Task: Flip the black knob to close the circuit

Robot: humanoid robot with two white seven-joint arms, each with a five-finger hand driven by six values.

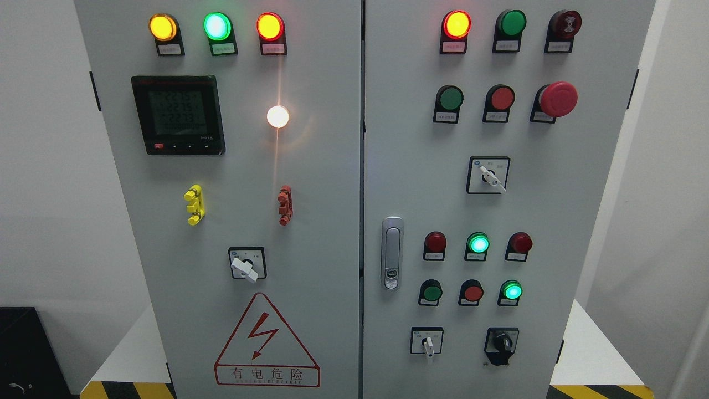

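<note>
No robot hands or arms anywhere in the head view right now, so I can't tell what the fingers are doing or how either arm is posed.

What you do get is a straight-on look at the grey electrical cabinet (332,221) with its two doors. The black knob (503,343) sits near the bottom right corner of the right door, on a grey plate, nothing touching it. Just left of it along the same row is a small white-handled selector switch (427,342), handle pointing down. Another white-handled selector (488,175) sits higher up on the right door, handle angled down to the right, below the big red mushroom stop button (558,99).

The door latch handle (392,252) is at the left edge of the right door, about mid height. Two green lamps (478,244) are lit in the button cluster above the knob.

On the left door: a digital meter (178,115) near the upper left, a lit white lamp (277,116) beside it, a white rotary switch (247,265) lower down, and the red lightning warning triangle (267,343) at the bottom edge.
</note>
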